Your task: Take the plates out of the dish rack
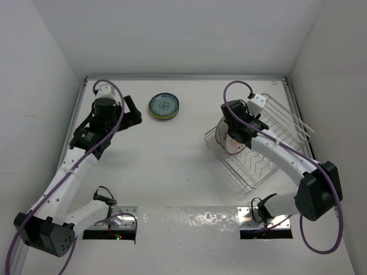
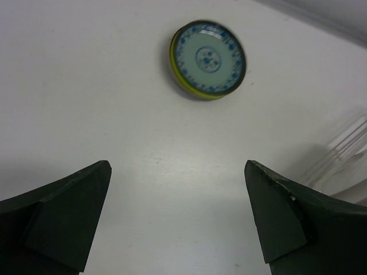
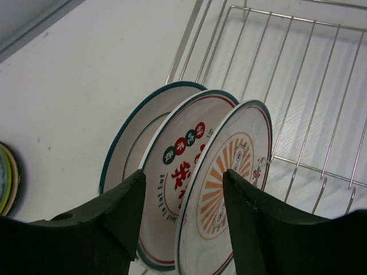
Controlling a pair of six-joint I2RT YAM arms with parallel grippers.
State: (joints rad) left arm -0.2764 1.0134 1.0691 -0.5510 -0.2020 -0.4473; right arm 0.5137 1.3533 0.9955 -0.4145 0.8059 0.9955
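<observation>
Three large plates stand on edge in the dish rack [image 1: 269, 154] [image 3: 321, 74]: a white orange-sunburst plate [image 3: 246, 137] in front, a white one with red characters [image 3: 178, 154] behind it, and a teal-rimmed one [image 3: 129, 149] at the back. My right gripper [image 1: 230, 133] [image 3: 183, 200] is over them, its jaws astride the sunburst plate's rim with a gap still showing on the left side. A teal-patterned plate [image 1: 164, 106] [image 2: 207, 59] tops a small stack on the table. My left gripper [image 1: 135, 116] [image 2: 178, 217] hovers wide open near it, holding nothing.
The rack sits skewed at the table's right side, close to the right wall. A lime-green rim shows under the teal-patterned plate. The stack's edge [image 3: 7, 177] shows at the far left of the right wrist view. White walls enclose the table on three sides.
</observation>
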